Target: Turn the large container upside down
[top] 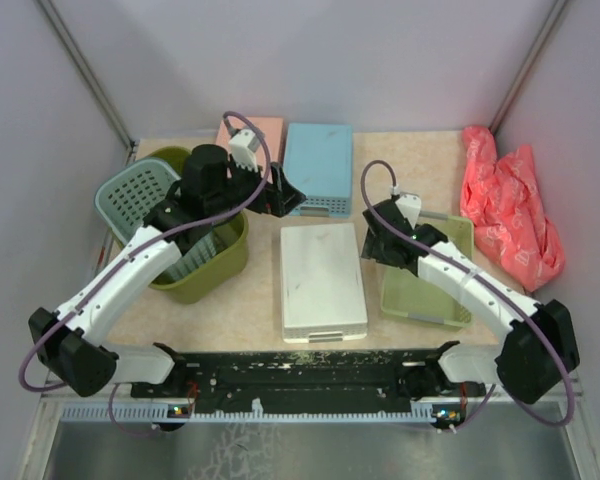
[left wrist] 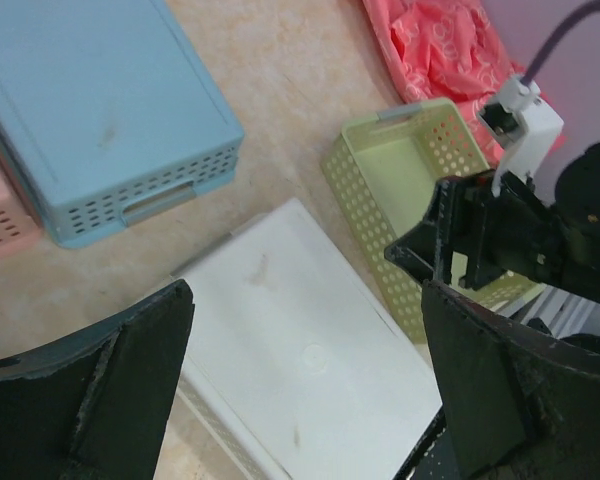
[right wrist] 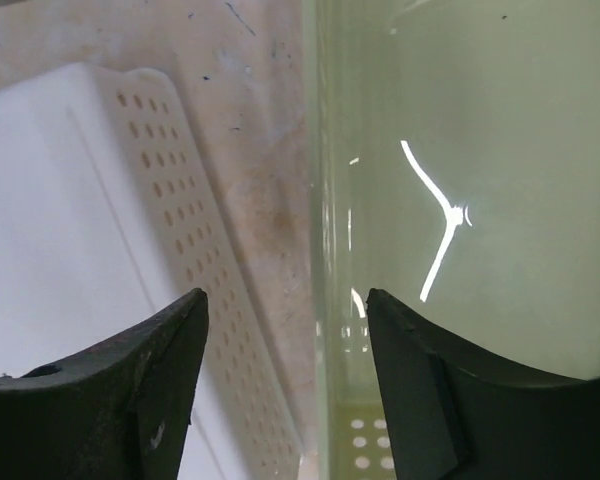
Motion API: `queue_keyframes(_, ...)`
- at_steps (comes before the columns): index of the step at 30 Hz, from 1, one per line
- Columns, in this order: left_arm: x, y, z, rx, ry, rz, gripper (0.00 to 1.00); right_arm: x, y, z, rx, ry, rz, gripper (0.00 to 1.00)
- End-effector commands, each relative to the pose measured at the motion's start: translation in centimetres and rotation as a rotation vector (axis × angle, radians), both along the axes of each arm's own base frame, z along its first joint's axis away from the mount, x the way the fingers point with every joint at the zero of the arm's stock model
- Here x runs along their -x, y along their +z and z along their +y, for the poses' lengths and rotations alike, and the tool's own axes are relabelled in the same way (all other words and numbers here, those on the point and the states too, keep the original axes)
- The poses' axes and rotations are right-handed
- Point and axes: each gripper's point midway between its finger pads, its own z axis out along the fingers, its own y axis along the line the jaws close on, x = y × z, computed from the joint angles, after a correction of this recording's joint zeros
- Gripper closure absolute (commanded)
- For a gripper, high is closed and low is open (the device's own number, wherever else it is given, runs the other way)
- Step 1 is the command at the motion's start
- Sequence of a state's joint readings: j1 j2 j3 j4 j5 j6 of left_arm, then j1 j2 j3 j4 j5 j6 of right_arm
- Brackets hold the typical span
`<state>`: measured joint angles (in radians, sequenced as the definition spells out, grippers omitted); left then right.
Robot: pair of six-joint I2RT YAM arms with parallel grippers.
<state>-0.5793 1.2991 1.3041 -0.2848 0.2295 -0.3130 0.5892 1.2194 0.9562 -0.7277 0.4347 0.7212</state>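
The large olive-green basket [top: 216, 268] stands open side up at the left of the table, partly hidden under my left arm; a slotted teal basket lies in it. It is in neither wrist view. My left gripper [top: 288, 192] is open and empty, to the right of and above the basket, pointing toward the table's middle; in the left wrist view [left wrist: 305, 385] it hangs over a white tray. My right gripper [top: 379, 241] is open and empty, its jaws straddling the left wall of a light green tray in the right wrist view [right wrist: 285, 335].
A teal basket [top: 128, 196] sits tilted inside the olive one. A white flat tray [top: 323, 280] lies mid-table, a blue tray [top: 318, 165] and a pink tray [top: 252, 128] behind it. The light green tray [top: 432, 296] is at the right, a red bag [top: 510, 205] beyond.
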Motion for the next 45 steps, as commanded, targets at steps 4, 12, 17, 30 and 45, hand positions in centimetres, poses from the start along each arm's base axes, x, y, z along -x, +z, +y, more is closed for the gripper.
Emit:
queue_keyframes(4,1.0,-2.5,-1.2,-0.06,-0.04,0.041,0.01,-1.7,-3.8,-0.8,0.028,0.009,0.059,0.48)
queue_keyframes(12,0.9,-2.7,-1.4,-0.069,-0.047,0.041,0.01,-2.1,-2.6,0.5,-0.003,0.088,0.051,0.95)
queue_keyframes(17,0.6,-2.6,-1.4,-0.079,-0.043,0.03,0.01,-1.4,1.3,2.8,-0.149,0.216,0.003,1.0)
queue_keyframes(30,0.0,-0.3,-1.0,-0.076,-0.023,-0.021,0.01,3.6,8.0,12.0,-0.86,0.538,-0.023,1.0)
queue_keyframes(45,-0.1,2.4,-0.1,-0.049,0.008,-0.068,0.01,4.0,13.4,14.6,-1.342,0.546,-0.111,1.0)
